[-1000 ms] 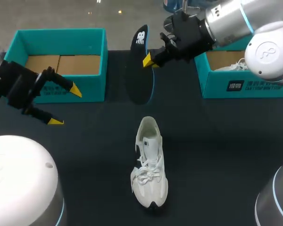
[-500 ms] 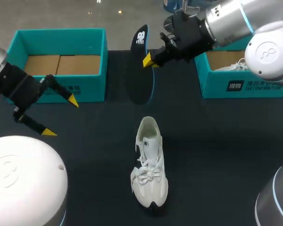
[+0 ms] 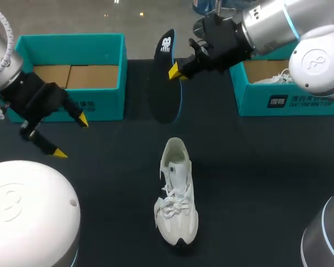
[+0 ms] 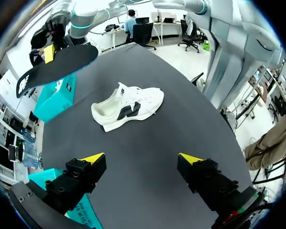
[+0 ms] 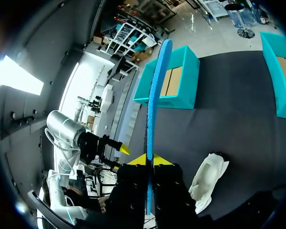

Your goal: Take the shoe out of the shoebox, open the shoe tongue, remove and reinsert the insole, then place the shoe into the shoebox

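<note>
A white shoe with a black side mark lies on the dark table near the middle, toe toward the front; it also shows in the left wrist view and the right wrist view. Its black insole with a blue underside hangs above the table at the back, my right gripper shut on its edge. Seen edge-on, the insole rises from between the right gripper's yellow tips. My left gripper stands open at the left, in front of the left shoebox, holding nothing.
Two teal shoeboxes stand at the back: the left one shows bare brown cardboard inside, the right one holds something white. Dark tabletop lies all round the shoe. My arms' housings fill both front corners, white at the left and grey at the right.
My left gripper has drifted a little toward the front and turned, its arm swinging in from the left. The right arm, insole and shoe have kept still.
</note>
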Controlling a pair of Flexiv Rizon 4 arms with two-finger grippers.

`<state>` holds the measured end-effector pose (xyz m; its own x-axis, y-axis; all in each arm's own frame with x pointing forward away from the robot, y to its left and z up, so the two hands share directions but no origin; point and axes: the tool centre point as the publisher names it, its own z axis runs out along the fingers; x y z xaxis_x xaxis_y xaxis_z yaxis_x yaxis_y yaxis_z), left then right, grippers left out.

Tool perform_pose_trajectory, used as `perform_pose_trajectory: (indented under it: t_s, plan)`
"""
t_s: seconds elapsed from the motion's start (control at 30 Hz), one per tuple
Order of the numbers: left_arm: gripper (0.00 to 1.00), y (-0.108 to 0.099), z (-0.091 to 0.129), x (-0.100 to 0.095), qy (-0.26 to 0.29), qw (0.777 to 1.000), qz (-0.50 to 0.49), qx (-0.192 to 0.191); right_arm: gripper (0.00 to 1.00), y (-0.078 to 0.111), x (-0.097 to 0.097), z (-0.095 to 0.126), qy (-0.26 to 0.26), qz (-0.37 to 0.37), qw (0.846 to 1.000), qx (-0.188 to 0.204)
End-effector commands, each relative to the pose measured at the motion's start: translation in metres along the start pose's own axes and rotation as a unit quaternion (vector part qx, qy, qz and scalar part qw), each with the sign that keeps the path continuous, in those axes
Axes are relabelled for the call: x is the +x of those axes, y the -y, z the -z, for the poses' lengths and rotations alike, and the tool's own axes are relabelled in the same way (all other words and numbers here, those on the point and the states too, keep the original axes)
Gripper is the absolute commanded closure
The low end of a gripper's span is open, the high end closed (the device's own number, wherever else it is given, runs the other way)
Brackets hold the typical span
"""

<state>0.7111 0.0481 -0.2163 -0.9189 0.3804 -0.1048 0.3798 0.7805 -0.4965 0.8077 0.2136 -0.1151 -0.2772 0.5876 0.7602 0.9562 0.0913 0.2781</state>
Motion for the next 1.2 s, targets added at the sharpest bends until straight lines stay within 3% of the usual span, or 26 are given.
perform_pose_trajectory:
  t_s: [0.03, 0.1, 0.2, 0.4, 0.57, 0.77, 0.93, 1.2]
  plan:
    - [0.00, -0.020, -0.004, -0.006, -0.018, 0.999, 0.031, 0.009, 1.00, -0.001, 0.001, -0.002, 0.001, -0.001, 1.000, 0.000]
    - [0.00, -0.026, -0.006, -0.005, -0.028, 0.999, 0.044, 0.008, 1.00, -0.001, 0.001, -0.002, 0.001, -0.001, 1.000, 0.000]
    - [0.00, -0.028, -0.013, -0.004, -0.034, 0.997, 0.064, -0.024, 1.00, -0.001, 0.001, -0.002, 0.001, -0.001, 1.000, 0.000]
    - [0.00, -0.028, -0.013, -0.004, -0.034, 0.997, 0.064, -0.024, 1.00, -0.001, 0.001, -0.002, 0.001, -0.001, 1.000, 0.000]
    - [0.00, -0.028, -0.013, -0.004, -0.034, 0.997, 0.064, -0.024, 1.00, 0.001, -0.023, -0.012, -0.002, -0.008, 1.000, -0.025]
    - [0.00, -0.028, -0.013, -0.004, -0.034, 0.997, 0.064, -0.024, 1.00, 0.008, -0.052, -0.030, -0.011, -0.035, 0.999, -0.025]
    - [0.00, -0.028, -0.013, -0.004, -0.034, 0.997, 0.064, -0.024, 1.00, 0.013, -0.067, -0.038, -0.010, -0.047, 0.997, -0.060]
    - [0.00, -0.028, -0.013, -0.004, -0.034, 0.997, 0.064, -0.024, 1.00, 0.024, -0.089, -0.049, 0.015, -0.059, 0.995, -0.078]
